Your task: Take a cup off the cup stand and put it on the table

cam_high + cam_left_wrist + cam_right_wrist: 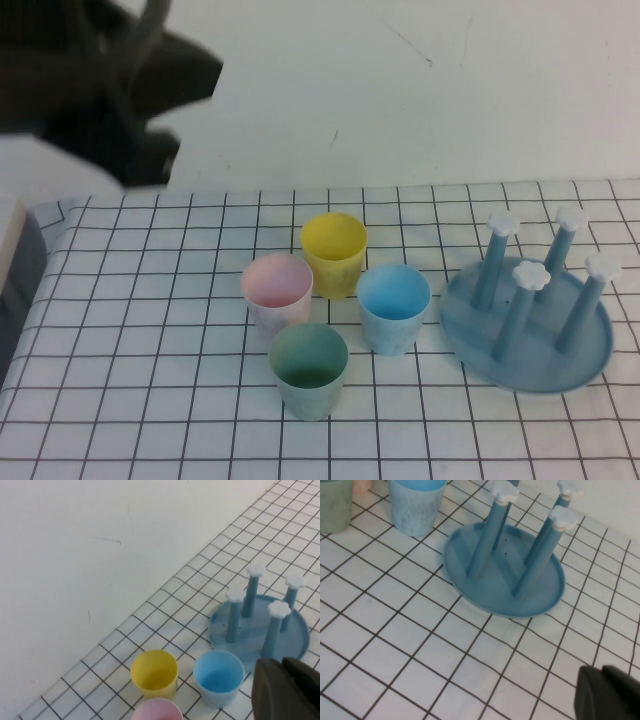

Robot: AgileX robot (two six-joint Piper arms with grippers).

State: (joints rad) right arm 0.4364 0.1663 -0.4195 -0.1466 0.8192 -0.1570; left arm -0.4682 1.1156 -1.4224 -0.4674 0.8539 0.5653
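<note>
task looks done: yellow cup [334, 253] upright on surface [150, 400], cup stand [528, 325] pegs bare; left hand [285, 690] raised at left, right hand [607, 695] hovering near stand, grip on either: nothing; nothing left but parking

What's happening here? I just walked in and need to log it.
Nothing is being handled. The round blue cup stand has four bare pegs. The yellow plastic cup stands upright on the grid-cloth table with pink, green and blue cups. The left gripper is raised high; the right gripper hovers beside the stand.
</note>
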